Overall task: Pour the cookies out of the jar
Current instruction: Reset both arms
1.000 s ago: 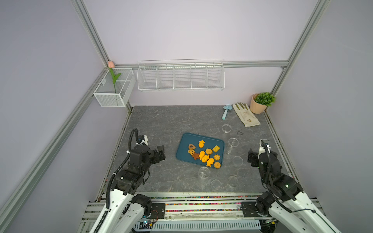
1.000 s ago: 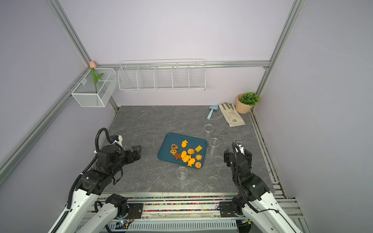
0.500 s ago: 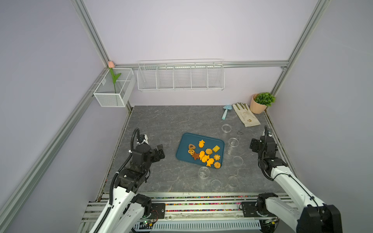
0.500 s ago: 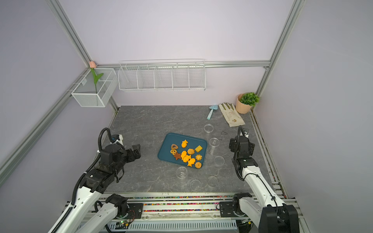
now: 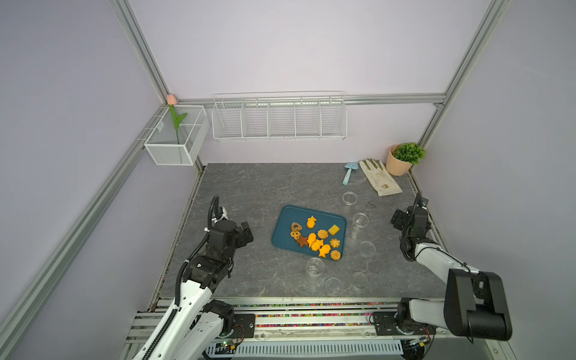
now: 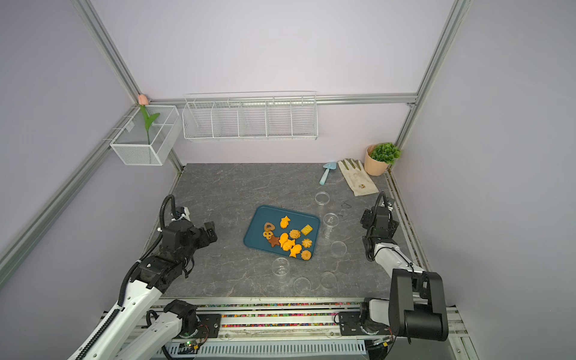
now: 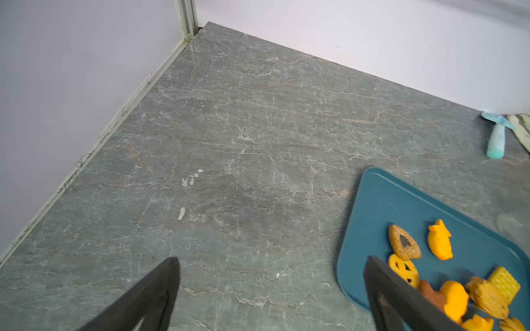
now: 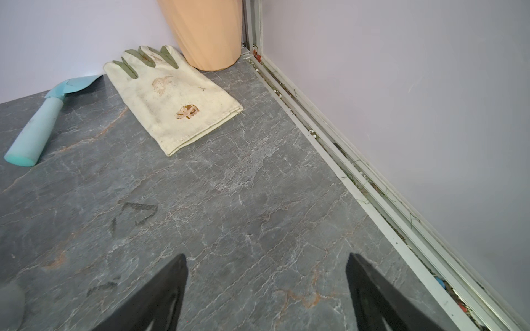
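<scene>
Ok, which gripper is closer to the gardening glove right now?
Right. The right gripper hangs open just in front of the gardening glove, facing its cuff. The left gripper, also open, is far across from it, beyond the blue tray of cookies.

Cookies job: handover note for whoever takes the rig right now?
Left pincer: open, empty, over bare table to the left of the tray.
Right pincer: open, empty, near the table's right edge, facing the glove.
Cookies: all lying on the tray; none seen on the table.
Jars: near jar upright at the tray's near corner, side jar beside its right edge; both look empty. Clear lids lie loose around them.
Done: the pour, by the look of it.
Left: probably nothing; check the jars up close, since clear plastic reads poorly from above.
</scene>
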{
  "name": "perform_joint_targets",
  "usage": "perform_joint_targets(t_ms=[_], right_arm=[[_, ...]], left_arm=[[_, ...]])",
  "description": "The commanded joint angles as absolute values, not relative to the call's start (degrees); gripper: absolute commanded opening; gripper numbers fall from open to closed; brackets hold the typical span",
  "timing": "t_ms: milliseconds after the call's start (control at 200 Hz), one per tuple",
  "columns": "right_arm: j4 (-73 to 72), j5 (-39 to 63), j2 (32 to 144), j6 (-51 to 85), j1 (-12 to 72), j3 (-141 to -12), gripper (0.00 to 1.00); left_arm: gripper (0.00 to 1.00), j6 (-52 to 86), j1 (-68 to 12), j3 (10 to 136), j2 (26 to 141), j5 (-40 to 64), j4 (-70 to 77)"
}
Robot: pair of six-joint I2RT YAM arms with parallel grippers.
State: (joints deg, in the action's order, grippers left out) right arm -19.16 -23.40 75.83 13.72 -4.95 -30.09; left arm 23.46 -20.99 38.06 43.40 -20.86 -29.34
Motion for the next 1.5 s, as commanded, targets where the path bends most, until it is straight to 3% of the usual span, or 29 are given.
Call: perform_joint_targets(t_ms=[0,250,565,1495], right_arm=[[-24.9,-21.2,77.4,14.0,-6.2,-28.6,0.89],[-28.4,-18.7,81.0,15.4,-8.4,-28.1,0.88],[-29.9,-18.1,81.4,15.2,-8.6,-27.5,0.88],[-31.3,-17.5,80.8,14.9,-8.6,-26.5,0.88]], left_arm=[[1.0,22.6,-20.8,38.1,46.1,-23.9,-25.3],[1.0,15.3,-20.8,38.6,52.4,-31.2,-19.1],[1.0,7.2,-20.4,31.3,58.4,-40.5,0.9],[1.0,0.6,-14.2,29.7,75.0,-33.2,20.0]])
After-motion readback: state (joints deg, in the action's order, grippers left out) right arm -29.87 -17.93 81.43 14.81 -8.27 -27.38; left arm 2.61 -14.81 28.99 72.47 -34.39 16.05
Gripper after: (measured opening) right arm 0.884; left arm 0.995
